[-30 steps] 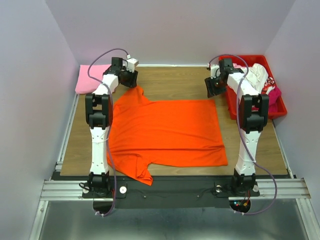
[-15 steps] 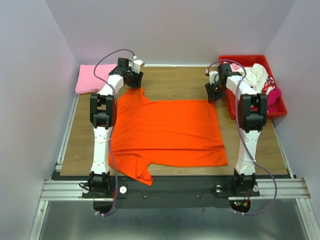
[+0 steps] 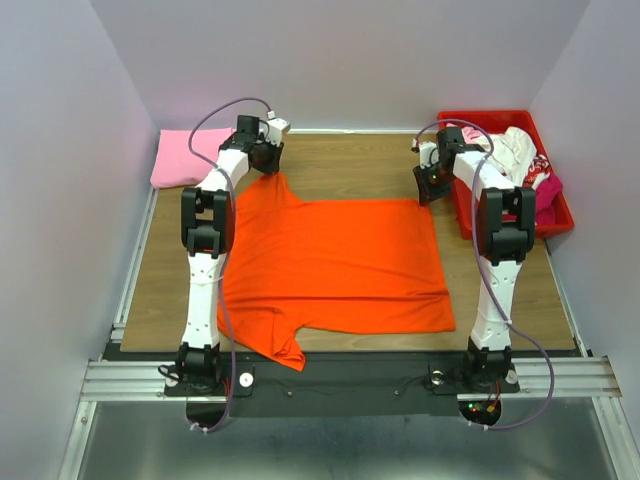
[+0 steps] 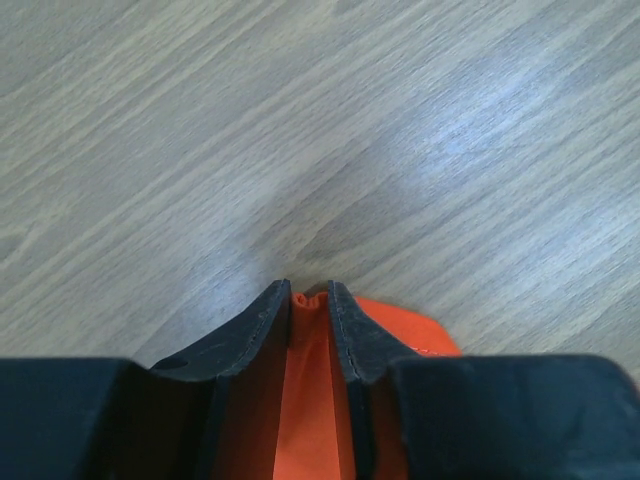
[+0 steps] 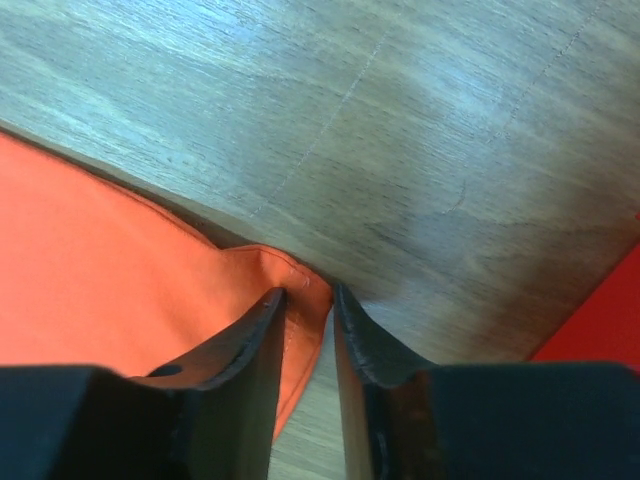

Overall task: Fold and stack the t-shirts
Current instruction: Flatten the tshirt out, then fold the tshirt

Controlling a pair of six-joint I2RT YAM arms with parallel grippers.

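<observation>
Claws counted: two, both at the far side of the table (image 3: 350, 168).

Left claw (image 4: 310, 294): closing on cloth. In the left wrist view its two fingers (image 4: 262, 322) stand almost together, and a strip of the orange shirt (image 3: 330, 262) fills the narrow gap between them up to the tips. Bare wood lies beyond the tips. From above, this claw sits on the shirt's far left part, at a sleeve.

Right claw (image 5: 306, 296): closing on cloth. In the right wrist view, the shirt's hemmed corner lies between its two fingers (image 5: 250, 335) at the tips. The rest of the orange cloth runs off to the claw's left, with bare wood ahead and to its right. A red patch shows at the right edge of that view.

Shirts counted outside the crate: two.
- One orange shirt, spread flat on the table. It reaches from both claws back toward the arm bases, and one sleeve hangs at the near edge.
- One pink shirt (image 3: 181, 158), folded, lying to the left of the left claw and apart from it.

Crates counted: one, red (image 3: 488, 116), just to the right of the right claw. It holds a heap of white cloth (image 3: 511, 150) and magenta cloth (image 3: 546, 186). How many shirts make up the heap cannot be told.
</observation>
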